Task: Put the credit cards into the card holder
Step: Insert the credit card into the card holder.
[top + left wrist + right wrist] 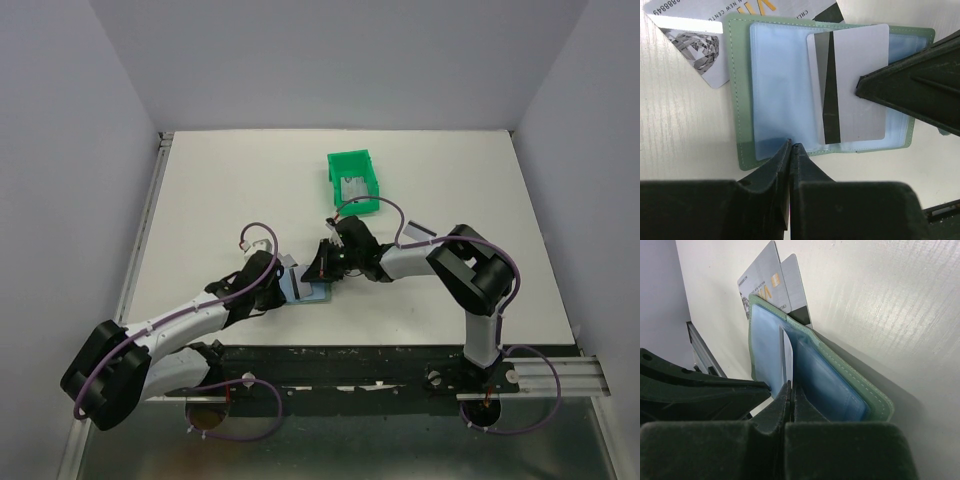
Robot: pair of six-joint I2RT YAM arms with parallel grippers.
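The desk (pixel 220 200) has a plain white top, closed in by pale grey walls (pixel 330 60) at its left, far and right edges. A dark rail (pixel 400 365) carrying the arm bases runs along the near edge. A green bin (pixel 350 155) sits past the middle towards the far edge, with silvery cards lying in it. Broad white surface stretches from it to the left and right edges.

The card holder (pixel 312 293) lies open close to the near edge, a little left of centre and well apart from the bin. The left tool (pixel 790 145) is almost closed, and its tips seem to nip the near edge of a pale blue pocket, though the angle makes that hard to confirm. The right tool (pixel 789 386) is clamped on a credit card (pixel 860 55), stripe side up, which lies across the holder's right-hand pockets. Two loose cards (pixel 695 35) poke out from beneath the holder's far edge.
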